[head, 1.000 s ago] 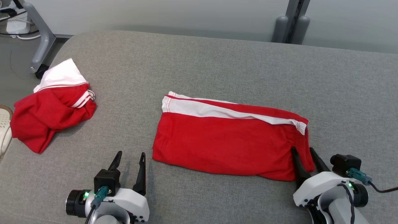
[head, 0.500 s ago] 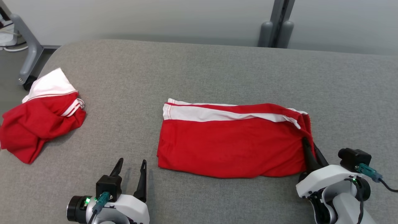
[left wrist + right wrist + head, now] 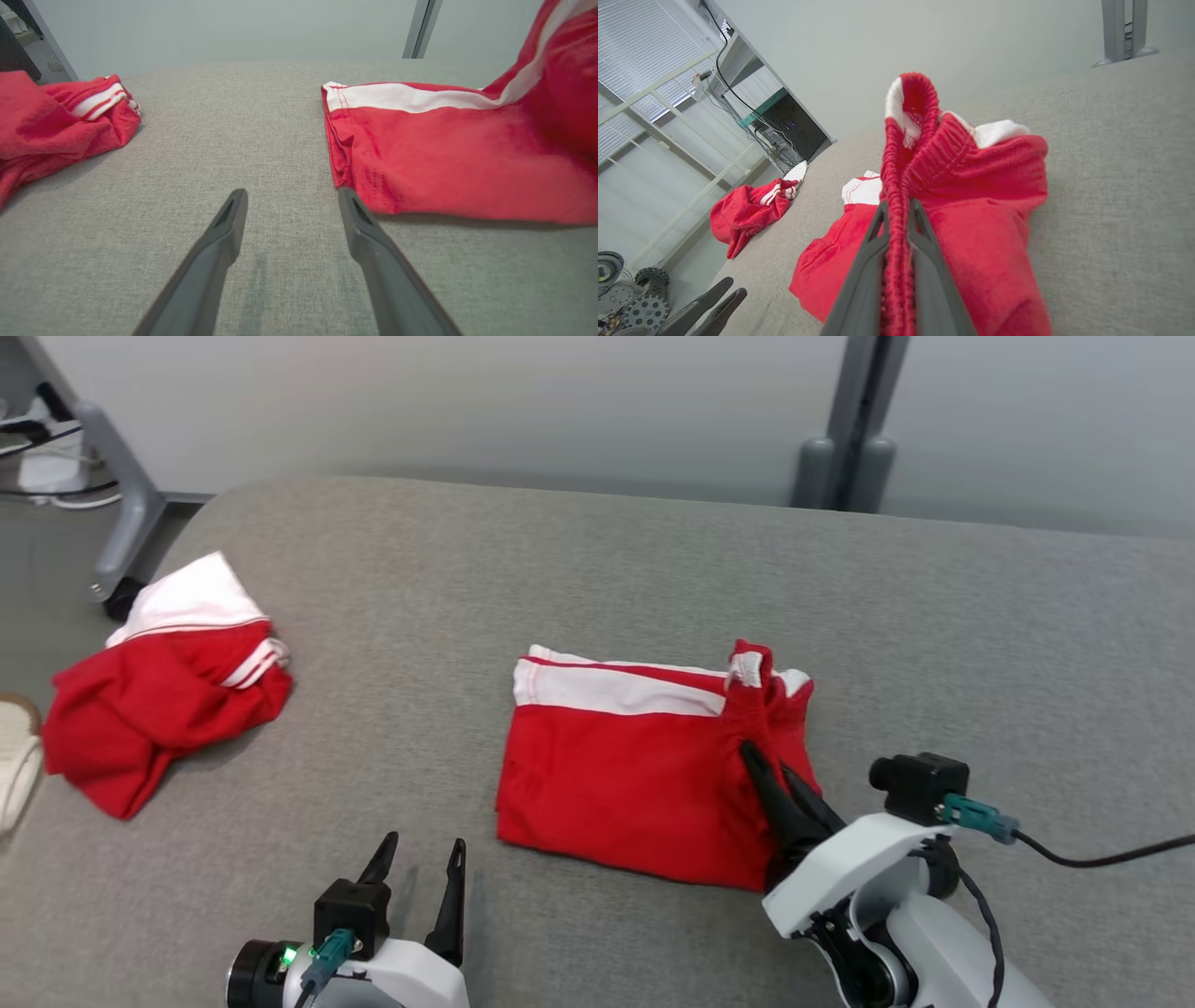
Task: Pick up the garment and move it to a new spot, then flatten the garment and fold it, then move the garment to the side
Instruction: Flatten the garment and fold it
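Garment (image 3: 616, 775) mid-frame, its bunched right end pinched by the right tool (image 3: 764, 761); left tool (image 3: 424, 843) gapes, lower left.

Red shorts (image 3: 635, 784) with a white stripe along the far edge, lying mostly flat in the middle of the grey cloth table (image 3: 597, 569), stretchy waist end on the right lifted and bunched up

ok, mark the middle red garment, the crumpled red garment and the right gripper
middle red garment (image 3: 616, 775): head view, flat red panel.
crumpled red garment (image 3: 149, 728): head view, bunched red middle.
right gripper (image 3: 899, 207): right wrist view, midway between its fingers.
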{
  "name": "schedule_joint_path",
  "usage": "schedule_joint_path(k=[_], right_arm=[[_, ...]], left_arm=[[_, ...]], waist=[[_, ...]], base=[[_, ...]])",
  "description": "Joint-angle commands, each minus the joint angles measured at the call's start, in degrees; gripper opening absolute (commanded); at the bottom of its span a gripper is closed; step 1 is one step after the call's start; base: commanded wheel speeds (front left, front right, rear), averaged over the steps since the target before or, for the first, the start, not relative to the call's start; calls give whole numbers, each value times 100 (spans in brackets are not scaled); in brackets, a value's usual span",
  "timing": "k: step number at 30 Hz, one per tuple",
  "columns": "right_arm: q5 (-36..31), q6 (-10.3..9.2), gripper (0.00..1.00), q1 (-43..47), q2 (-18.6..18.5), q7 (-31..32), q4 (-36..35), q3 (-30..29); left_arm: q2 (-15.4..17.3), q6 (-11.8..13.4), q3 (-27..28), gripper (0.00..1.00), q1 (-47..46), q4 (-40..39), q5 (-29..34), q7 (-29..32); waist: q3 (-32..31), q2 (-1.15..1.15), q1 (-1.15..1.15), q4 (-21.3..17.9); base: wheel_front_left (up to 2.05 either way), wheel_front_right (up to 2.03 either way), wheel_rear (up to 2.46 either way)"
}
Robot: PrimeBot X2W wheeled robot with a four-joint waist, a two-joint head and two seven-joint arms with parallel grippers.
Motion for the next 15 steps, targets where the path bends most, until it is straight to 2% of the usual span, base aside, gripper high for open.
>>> schedule_joint_path(k=[1, 5, 7, 13, 14, 15], right_arm=[[158, 0, 0, -144, -23, 47, -59, 194], [267, 1, 0, -328, -16, 31, 37, 431], [314, 1, 0, -531, -19, -15, 300, 572], [537, 1, 0, -936, -14, -183, 908, 854], [624, 1, 22, -995, -15, -216, 986, 901], [624, 1, 22, -995, -15, -216, 986, 901]], left_arm=[[25, 43, -42, 100, 32, -9, -54, -28], [24, 64, -101, 100, 51, 2, -82, -28], [24, 70, -169, 100, 84, -1, -106, -28], [22, 90, -294, 100, 112, -9, -174, -28], [21, 95, -315, 100, 106, -13, -188, -28], [21, 95, -315, 100, 106, -13, -188, -28]], waist=[[-23, 0, 0, 297], [-11, 0, 0, 595], [18, 0, 0, 911], [92, 0, 0, 1462], [113, 0, 0, 1535], [113, 0, 0, 1535]], base=[[0, 0, 0], [0, 0, 0], [0, 0, 0], [0, 0, 0], [0, 0, 0], [0, 0, 0]])
